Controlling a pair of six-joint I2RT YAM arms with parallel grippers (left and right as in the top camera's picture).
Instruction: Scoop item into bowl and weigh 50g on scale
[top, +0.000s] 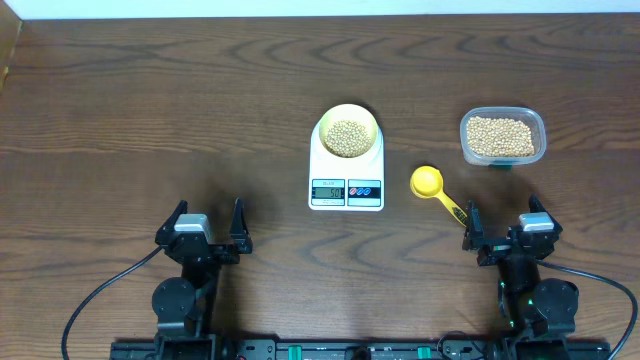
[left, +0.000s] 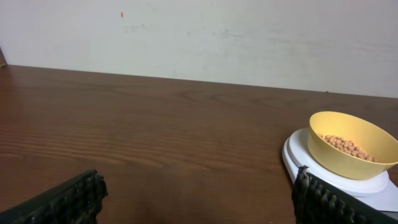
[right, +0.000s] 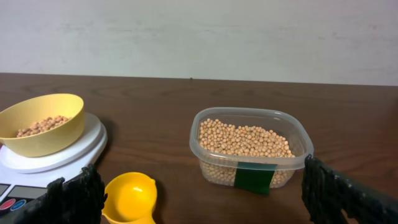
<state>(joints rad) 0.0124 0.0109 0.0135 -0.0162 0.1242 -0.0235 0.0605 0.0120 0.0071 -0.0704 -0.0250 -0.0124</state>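
A pale-yellow bowl holding tan beans rests on the white scale at the table's middle. More beans fill a clear tub to the right. An empty yellow spoon lies between scale and tub. My left gripper stands open near the front left, holding nothing. At the front right my right gripper is open too, just in front of the spoon's handle.
The clear plastic tub with a green label sits at the back right. Dark wood table stretches left of the scale. A pale wall runs along the table's far edge. Cables trail behind both arm bases.
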